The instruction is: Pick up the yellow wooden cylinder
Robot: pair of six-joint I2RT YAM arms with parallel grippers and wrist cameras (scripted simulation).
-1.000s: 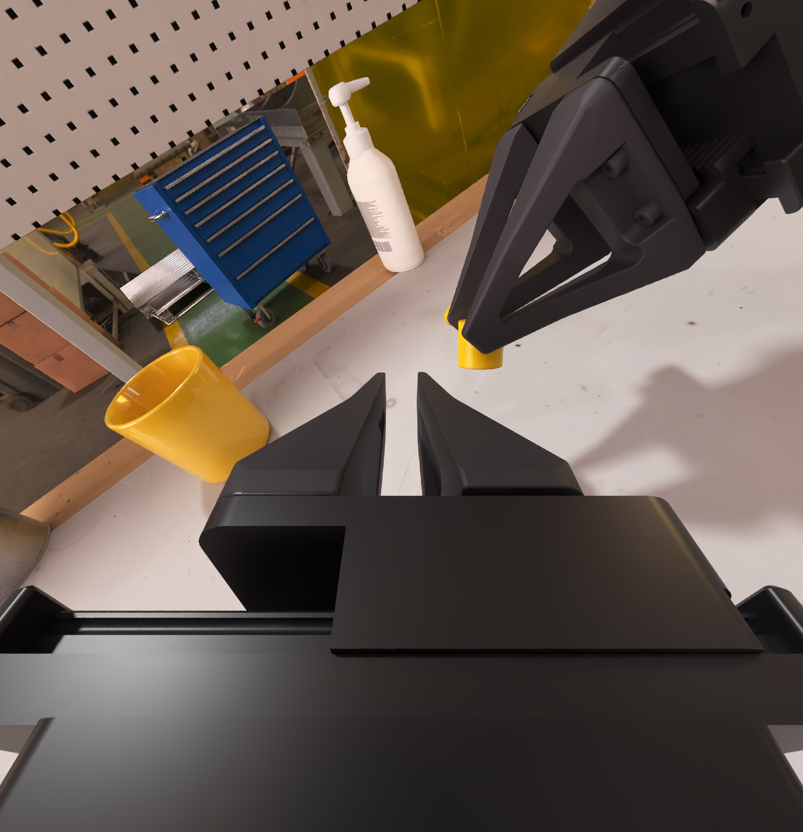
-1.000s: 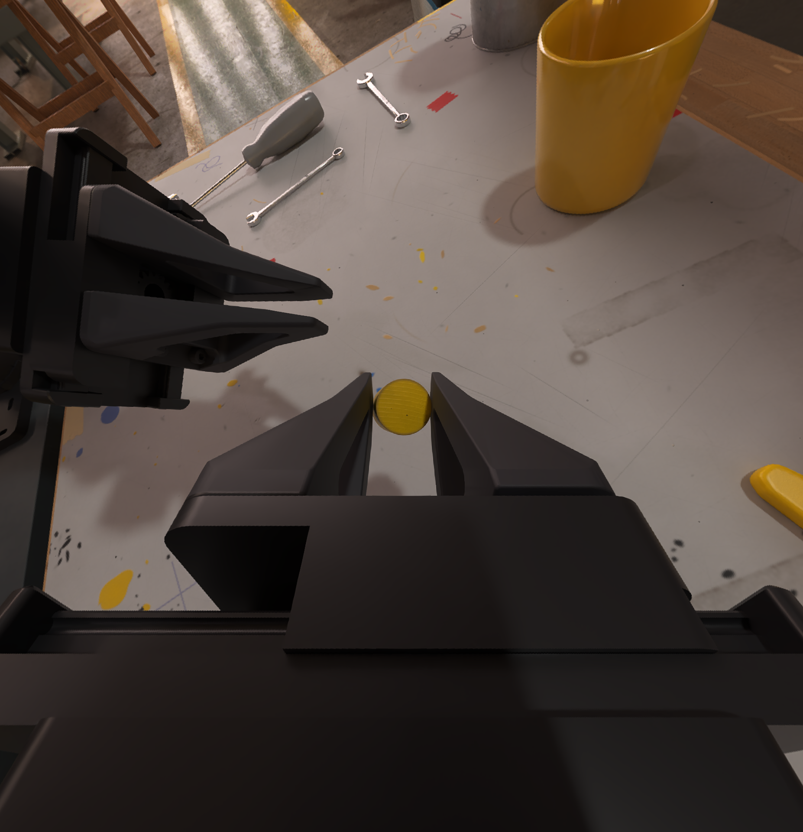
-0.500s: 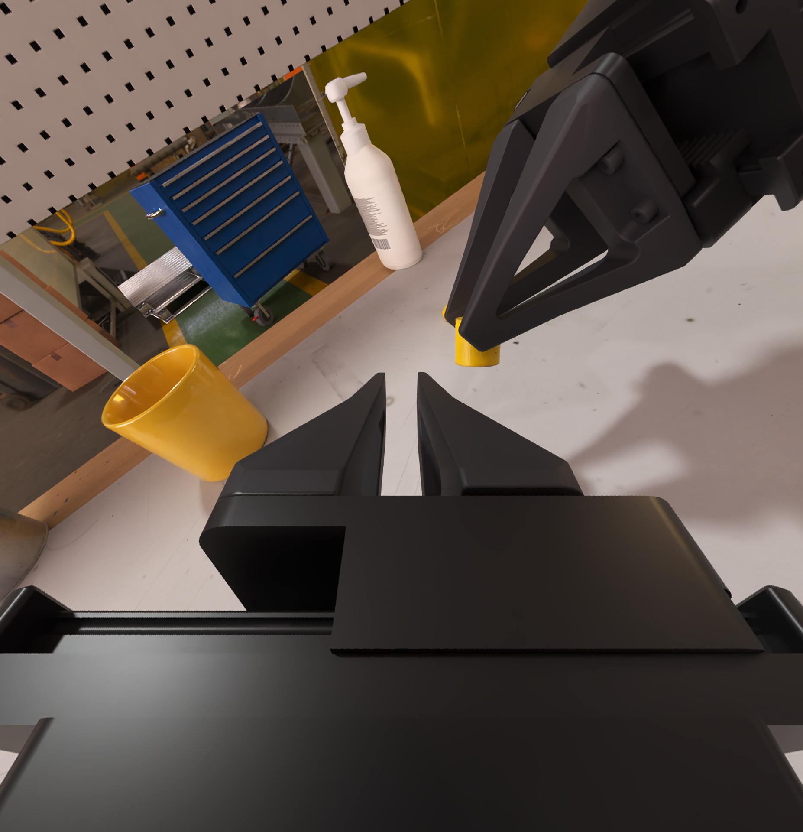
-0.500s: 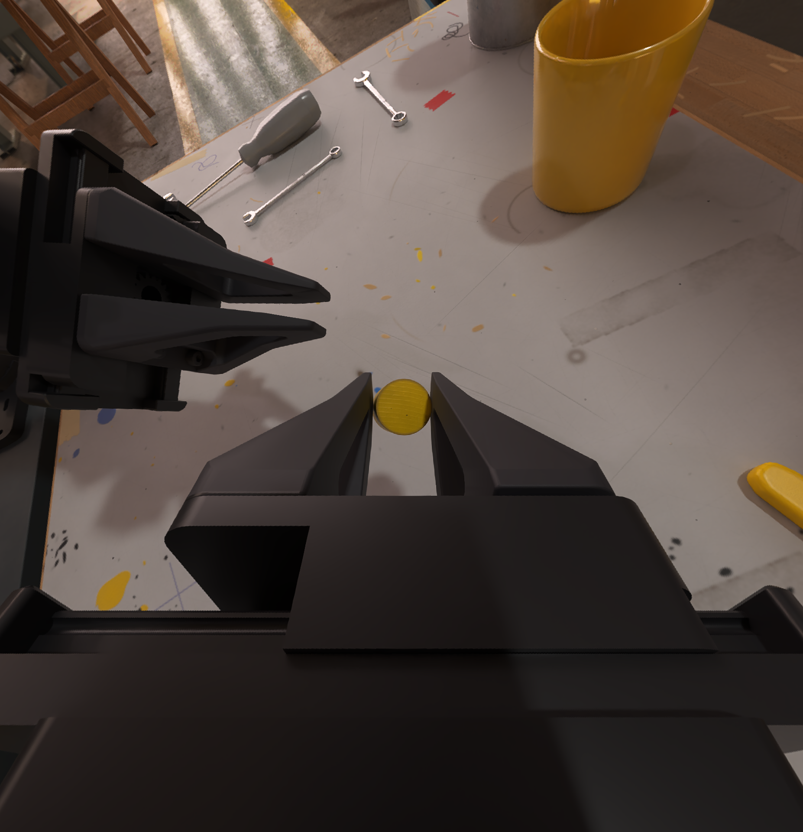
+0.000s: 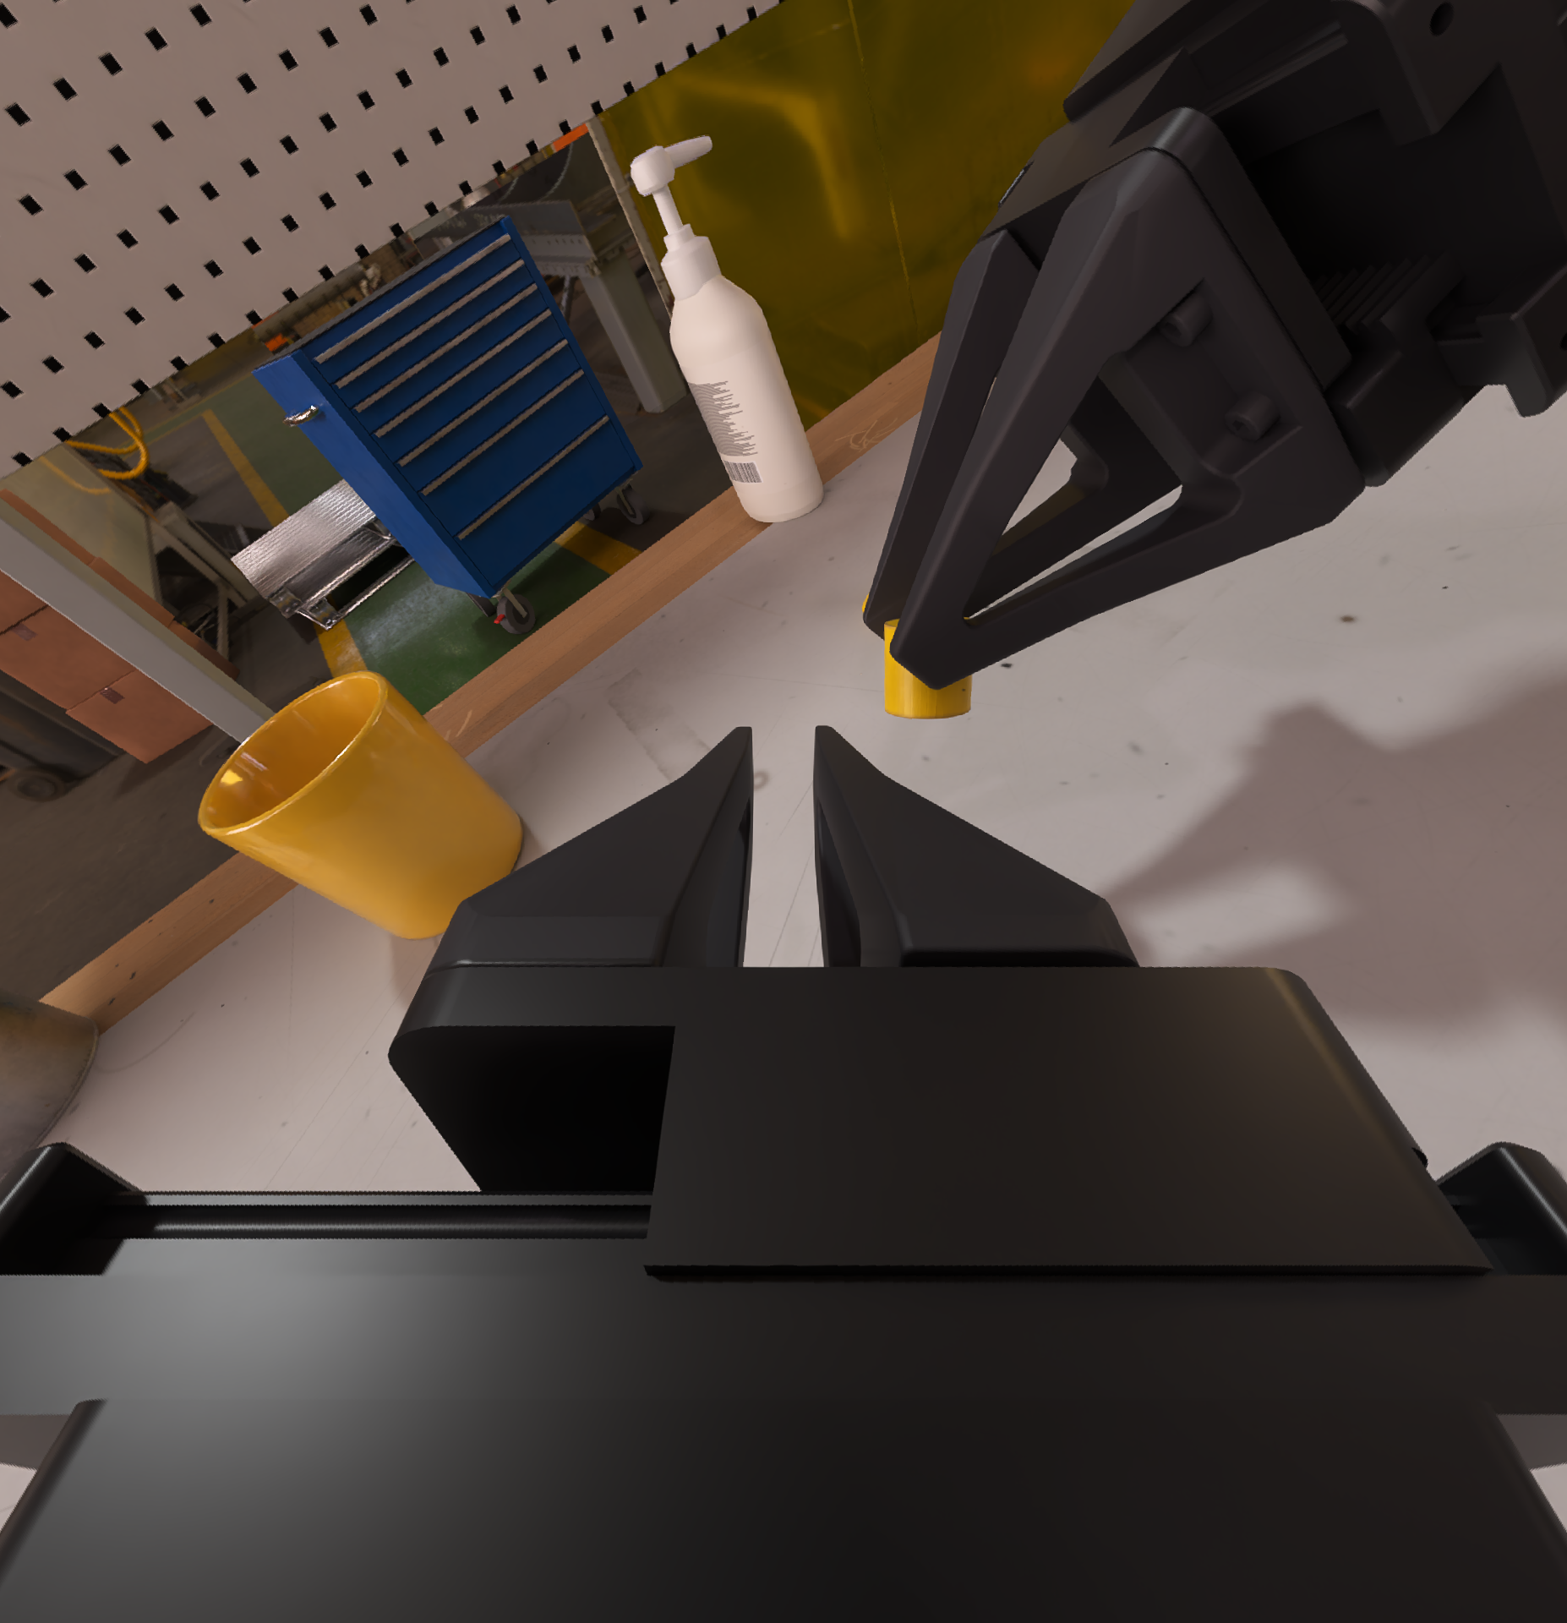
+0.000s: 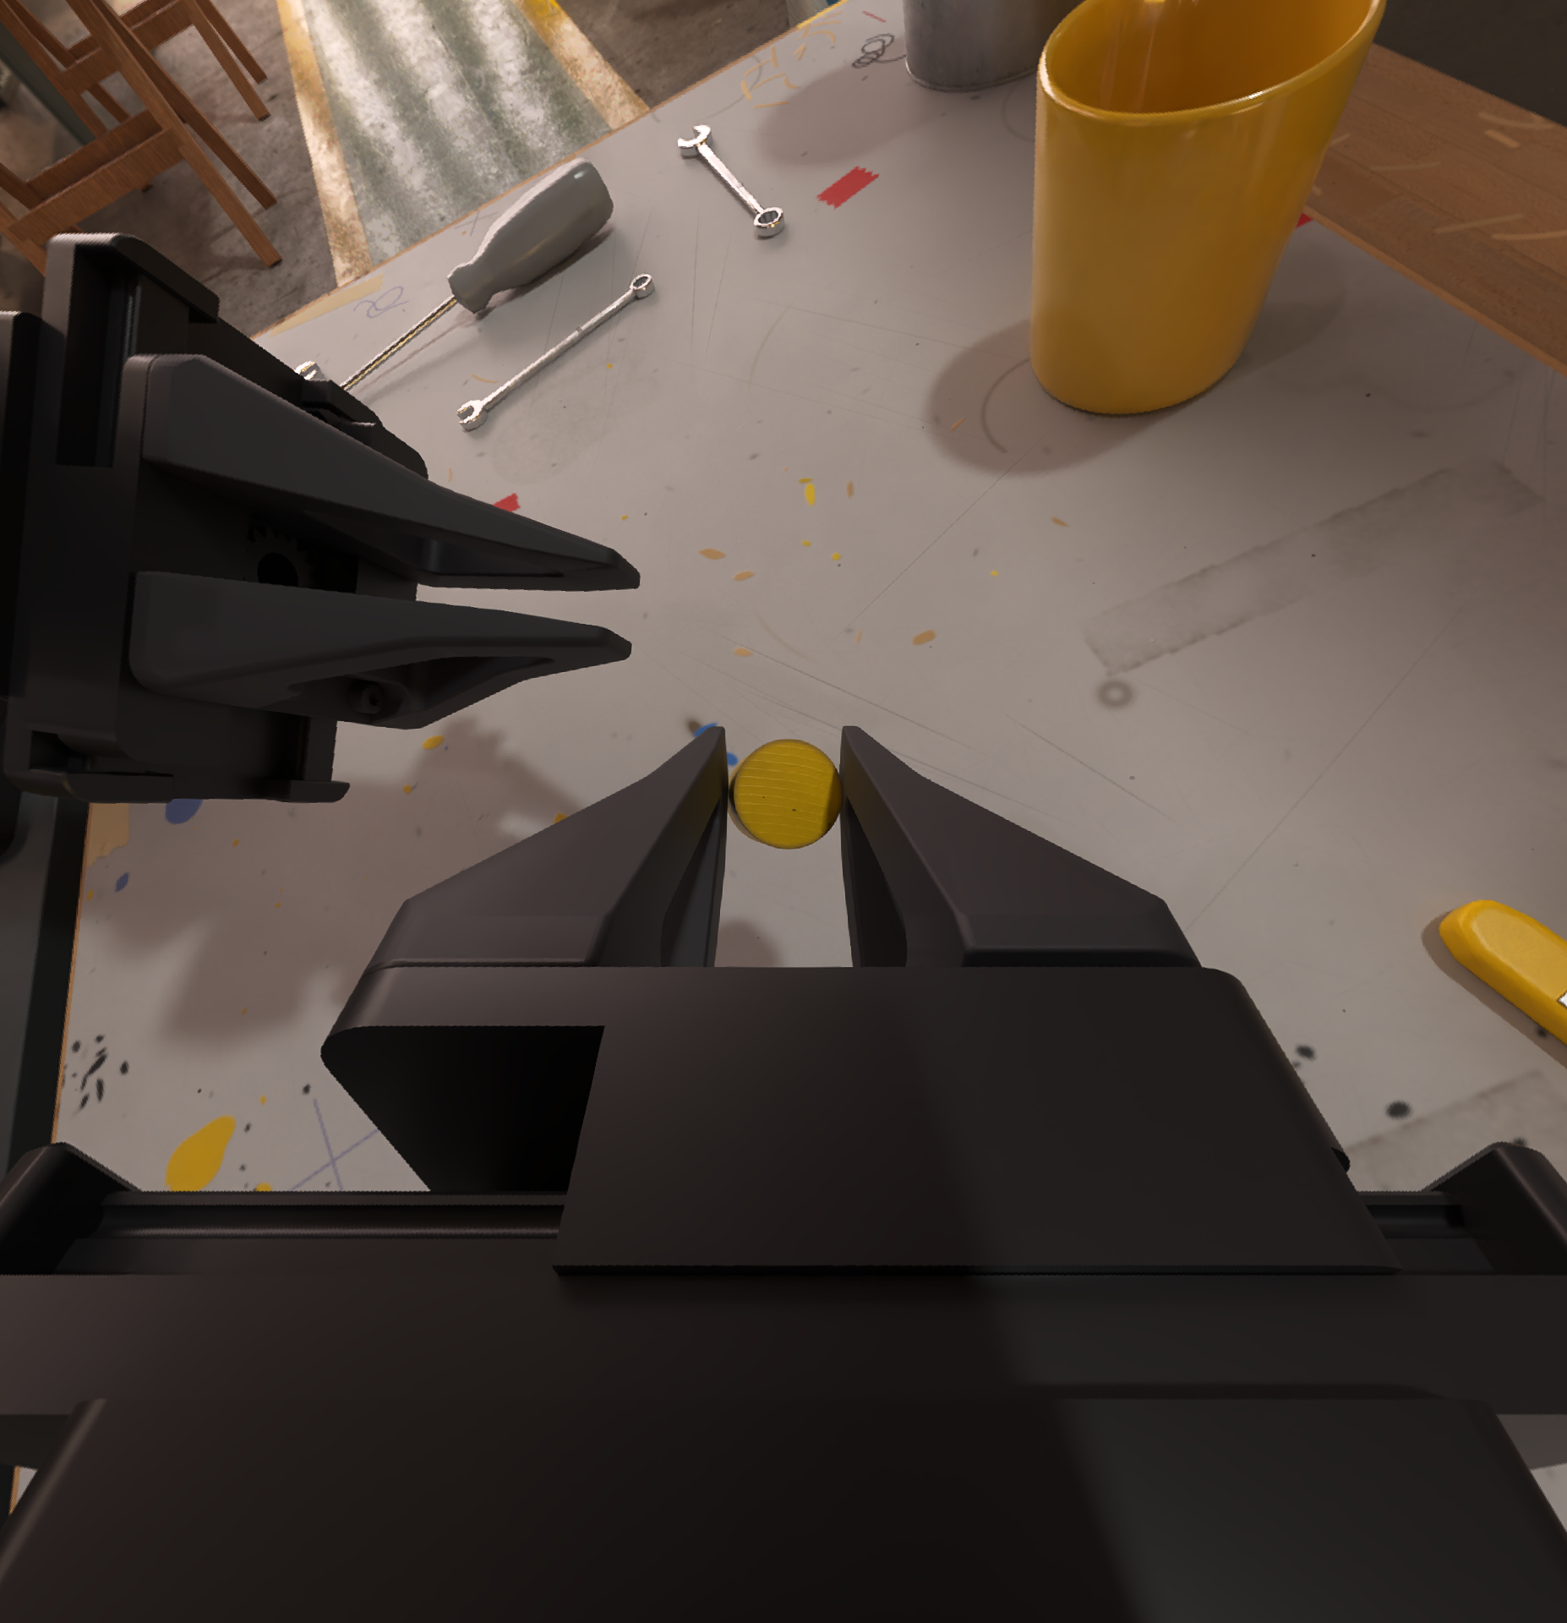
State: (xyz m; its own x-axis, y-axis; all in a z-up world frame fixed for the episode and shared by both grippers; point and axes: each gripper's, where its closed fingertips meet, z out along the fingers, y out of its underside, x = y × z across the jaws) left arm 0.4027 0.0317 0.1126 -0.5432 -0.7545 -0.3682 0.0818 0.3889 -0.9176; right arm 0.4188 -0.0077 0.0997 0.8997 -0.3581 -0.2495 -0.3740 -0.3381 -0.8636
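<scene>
Left fingers: the left gripper (image 5: 782, 746) hangs over the worktop (image 5: 1201, 834) with its fingers nearly together and nothing between them. It sits just beside the work, to the left in the right wrist view.
Cylinder: the yellow cylinder (image 6: 784, 793) stands upright between the fingers of the right gripper (image 6: 784, 746), both of which press its sides. In the left wrist view its lower part (image 5: 927, 689) shows under those fingers, and whether its base has left the worktop I cannot tell.
Step in hand: the grip looks made; the lift looks like the step in hand.
Next move: a straight rise, the squeeze kept firm, since the round sides could slip.
Open room: bare worktop ahead of the cylinder. The wrenches (image 6: 556, 351), the screwdriver (image 6: 525, 237) and the yellow cup (image 6: 1175, 220) lie well apart from it.
Edges: the wooden border (image 5: 587, 632) runs behind the cup and the pump bottle (image 5: 736, 378); a yellow knife (image 6: 1526, 975) lies far right.
</scene>
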